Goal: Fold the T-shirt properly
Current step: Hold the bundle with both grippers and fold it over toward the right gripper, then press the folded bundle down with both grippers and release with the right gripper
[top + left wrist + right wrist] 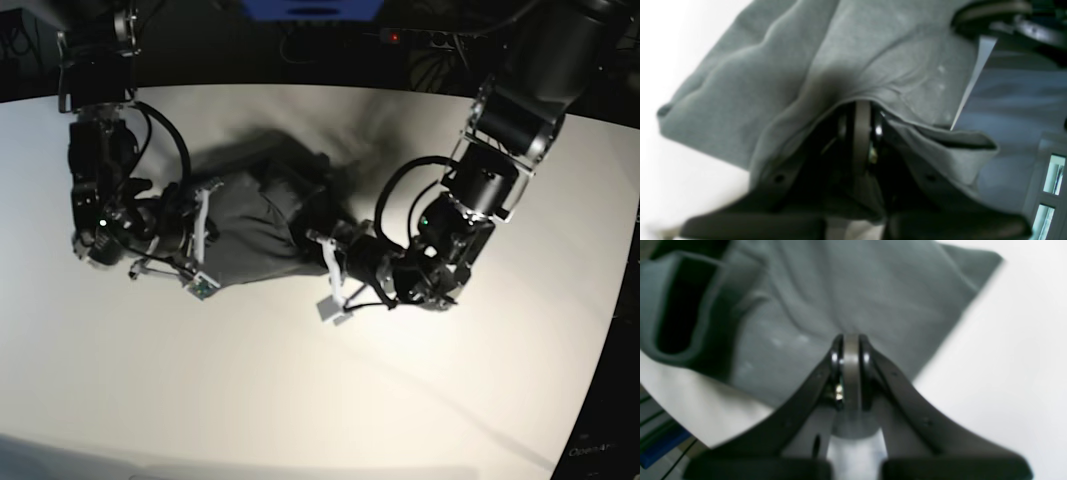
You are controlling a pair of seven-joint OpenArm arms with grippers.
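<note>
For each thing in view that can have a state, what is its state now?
T-shirt: bunched and wrinkled, held between the two grippers over the table.
Left gripper: shut on the T-shirt's edge.
Right gripper: shut on the T-shirt's edge.

White table, one garment

A smooth white table (300,400) carries a crumpled dark charcoal-grey cloth T-shirt (255,225) near its far edge.
</note>
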